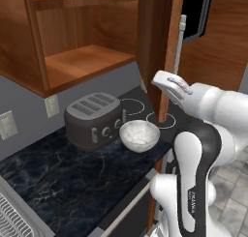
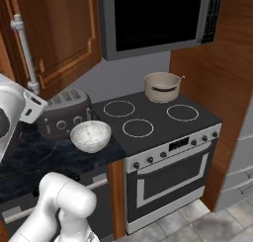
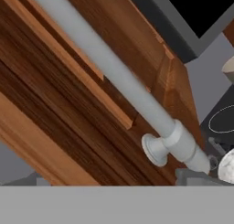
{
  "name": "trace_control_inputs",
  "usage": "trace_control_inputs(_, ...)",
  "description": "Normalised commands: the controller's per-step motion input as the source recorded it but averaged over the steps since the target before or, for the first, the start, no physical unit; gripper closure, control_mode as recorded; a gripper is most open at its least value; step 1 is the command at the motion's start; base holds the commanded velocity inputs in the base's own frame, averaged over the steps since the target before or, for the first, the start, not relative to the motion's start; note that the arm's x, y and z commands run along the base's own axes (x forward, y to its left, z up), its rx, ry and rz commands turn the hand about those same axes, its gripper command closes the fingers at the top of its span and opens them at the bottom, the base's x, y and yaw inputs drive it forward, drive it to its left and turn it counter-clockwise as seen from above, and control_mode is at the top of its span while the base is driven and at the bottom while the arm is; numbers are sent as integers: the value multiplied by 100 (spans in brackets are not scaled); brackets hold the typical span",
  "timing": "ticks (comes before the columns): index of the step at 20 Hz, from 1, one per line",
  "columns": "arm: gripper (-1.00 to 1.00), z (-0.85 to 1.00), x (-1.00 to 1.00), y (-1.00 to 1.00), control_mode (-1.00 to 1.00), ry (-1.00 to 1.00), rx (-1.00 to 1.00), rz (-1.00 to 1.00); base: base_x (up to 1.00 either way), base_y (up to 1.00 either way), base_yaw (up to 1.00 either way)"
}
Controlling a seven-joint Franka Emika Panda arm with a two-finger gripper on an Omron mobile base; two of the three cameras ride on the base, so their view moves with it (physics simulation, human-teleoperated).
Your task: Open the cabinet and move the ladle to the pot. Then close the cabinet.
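**A:** Fingers first: what are they doing?

**B:** They are spread wide with nothing between them. The gripper (image 1: 163,82) hovers just beside the open door of the cabinet (image 1: 156,42), near the lower end of its handle (image 2: 24,51), and I can't tell whether it is touching.

**A:** Which way does the handle lie from the fingers?

**B:** It is straight ahead and close. In the hand view the bar (image 3: 114,77) runs on a slant across the frame, but that is the camera's roll. From the base it stands upright, so its long axis is vertical. Its lower mount (image 3: 155,150) sits nearest the fingertips.

**A:** And the ladle?

**B:** The cabinet's shelves (image 1: 82,62) look bare. A thin pale rod (image 2: 181,78) pokes over the rim of the pot (image 2: 162,87), on the stove's back burner and well away from the hand. I judge that to be the ladle, already in the pot.

**A:** So what's left?

**B:** Probably closing the door. It stands edge-on above the counter, to the right of the toaster (image 1: 94,120) and bowl (image 1: 139,134). The hand needs to press the door's panel or catch the bar to swing it shut.
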Motion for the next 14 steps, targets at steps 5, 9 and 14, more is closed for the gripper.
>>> trace_control_inputs(5,-100,-25,55,100,-100,-20,6,-1,0,0,0)
trace_control_inputs(9,-100,-8,63,100,-100,-36,0,0,0,0,0)
trace_control_inputs(14,-100,0,82,100,-100,-40,0,-1,0,0,0)
